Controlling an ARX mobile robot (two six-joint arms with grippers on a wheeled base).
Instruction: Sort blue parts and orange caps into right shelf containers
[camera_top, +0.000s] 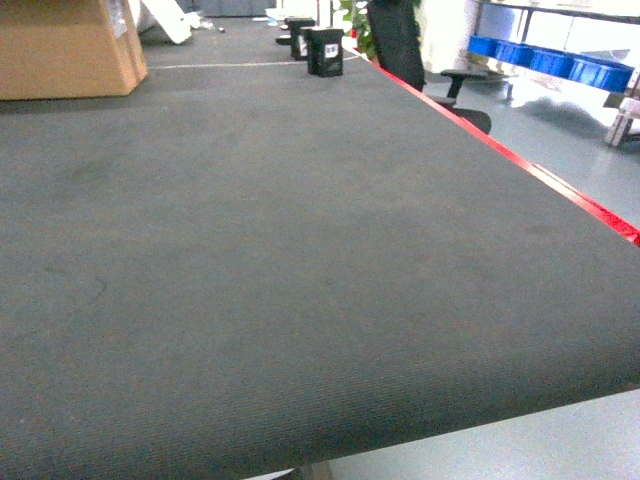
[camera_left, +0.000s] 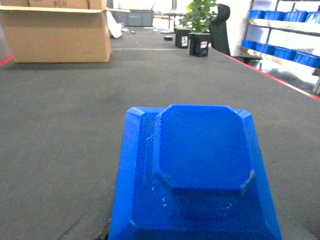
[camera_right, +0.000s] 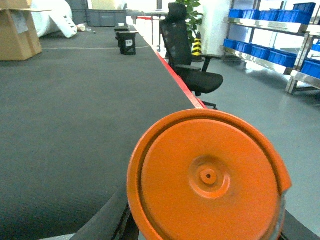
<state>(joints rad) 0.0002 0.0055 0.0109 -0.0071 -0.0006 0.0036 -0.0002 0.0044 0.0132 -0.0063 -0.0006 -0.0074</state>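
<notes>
A blue part (camera_left: 200, 165), a stepped block with an octagonal raised top, fills the lower half of the left wrist view. It sits right at my left gripper and hides the jaws, and it appears held above the dark table (camera_left: 60, 125). In the right wrist view a round orange cap (camera_right: 207, 175) faces the camera, with my right gripper shut on it. A dark finger (camera_right: 106, 220) shows at its lower left edge. The cap hangs over the table's red right edge (camera_right: 175, 75). Blue shelf containers (camera_top: 550, 60) stand on metal racks at the far right. Neither gripper shows in the head view.
The dark table (camera_top: 300, 250) has a red right edge (camera_top: 560, 185). A cardboard box (camera_top: 60, 50) stands at the far left, and two black boxes (camera_top: 325, 50) at the far end. A black office chair (camera_right: 187, 55) stands on the floor between table and racks (camera_right: 260, 50).
</notes>
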